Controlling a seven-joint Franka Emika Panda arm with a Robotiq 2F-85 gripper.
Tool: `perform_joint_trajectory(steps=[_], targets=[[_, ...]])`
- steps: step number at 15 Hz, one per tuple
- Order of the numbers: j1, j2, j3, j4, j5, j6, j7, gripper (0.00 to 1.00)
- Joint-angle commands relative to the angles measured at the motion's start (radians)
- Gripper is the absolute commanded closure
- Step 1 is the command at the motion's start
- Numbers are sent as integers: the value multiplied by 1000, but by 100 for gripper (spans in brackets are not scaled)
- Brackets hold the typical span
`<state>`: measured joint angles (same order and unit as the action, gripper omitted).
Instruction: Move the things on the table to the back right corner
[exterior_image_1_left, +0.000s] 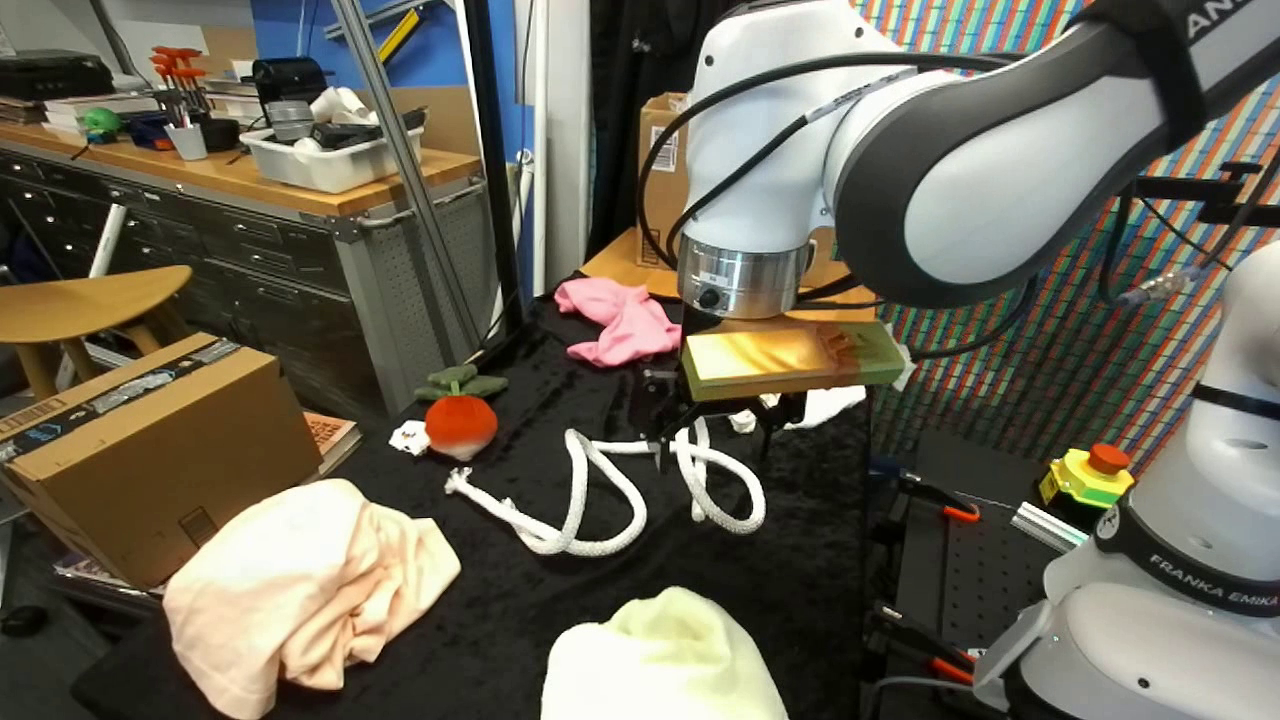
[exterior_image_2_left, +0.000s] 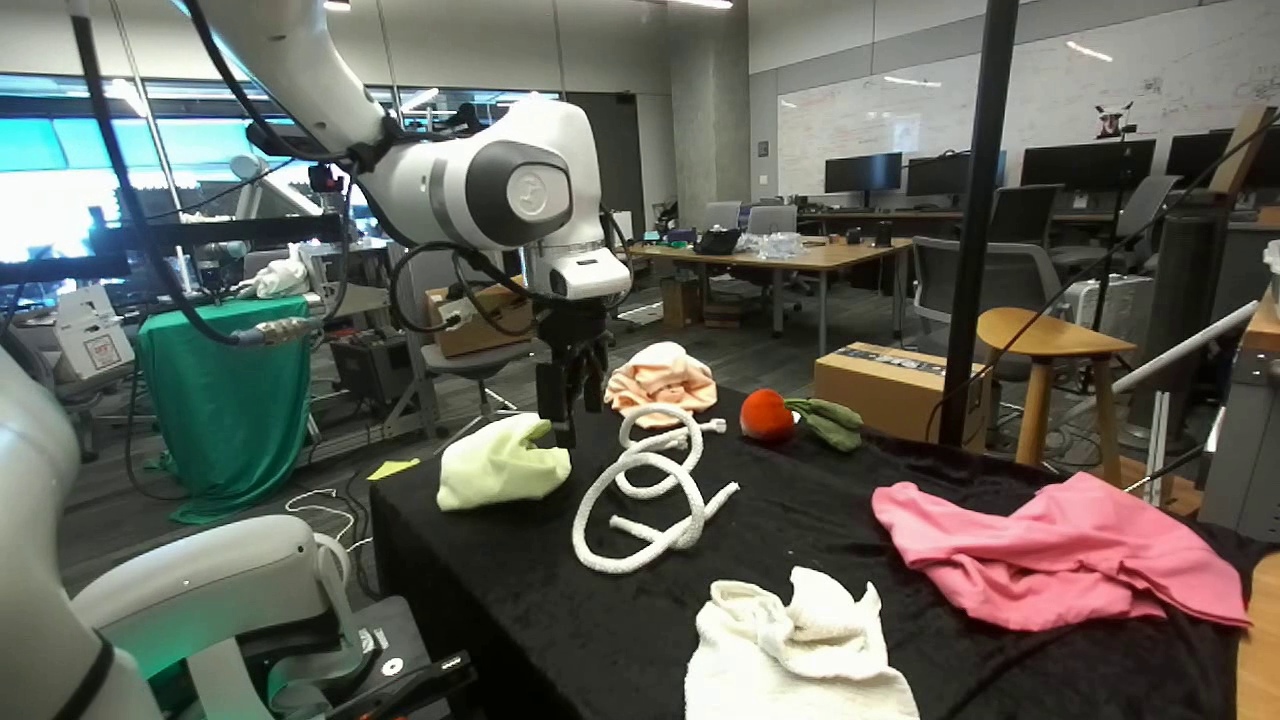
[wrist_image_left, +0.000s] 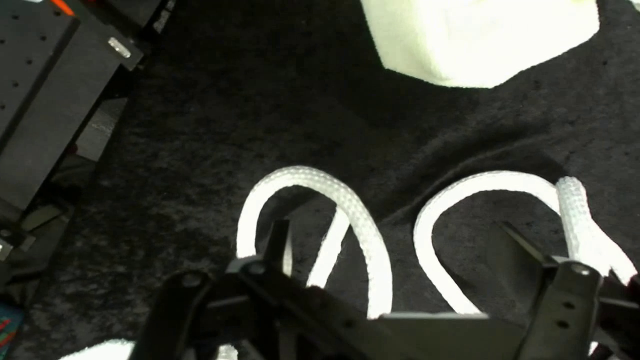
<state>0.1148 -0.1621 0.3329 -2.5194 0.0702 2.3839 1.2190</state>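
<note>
My gripper (exterior_image_1_left: 712, 450) stands open above the white rope (wrist_image_left: 377, 272), its fingers wide apart and holding nothing. Loops of the rope lie loosely on the black fabric-covered table (exterior_image_2_left: 560, 610) below; whether a fingertip touches them I cannot tell. A pale cloth (exterior_image_1_left: 665, 660) sits bunched at one end, near a peach cloth (exterior_image_1_left: 310, 580). The red round object (exterior_image_1_left: 462, 425) with green leaves rests by the table's edge. Toward the opposite end lie a pink cloth (exterior_image_2_left: 1050, 550) and a white cloth (exterior_image_2_left: 800, 650). Nothing marks the back right corner, so I cannot tell which it is.
A cardboard box (exterior_image_1_left: 190, 450) stands beside the table near the peach cloth. A black upright pole (exterior_image_2_left: 970, 250) rises close to the table edge. On the arm's base side is a dark perforated platform (exterior_image_1_left: 970, 560) with a yellow emergency stop (exterior_image_1_left: 1085, 478).
</note>
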Motion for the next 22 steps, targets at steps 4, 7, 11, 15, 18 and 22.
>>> perform_joint_trajectory(steps=[4, 7, 11, 15, 18, 22], targets=[[33, 74, -16, 13, -2, 109, 239, 0], [33, 94, -30, 12, -6, 136, 310, 0], [29, 111, -56, 12, -36, 155, 356, 0], [29, 115, -81, 9, -68, 156, 348, 0], [28, 114, -91, 9, -92, 155, 345, 0], [26, 121, -99, 14, -125, 151, 346, 33]])
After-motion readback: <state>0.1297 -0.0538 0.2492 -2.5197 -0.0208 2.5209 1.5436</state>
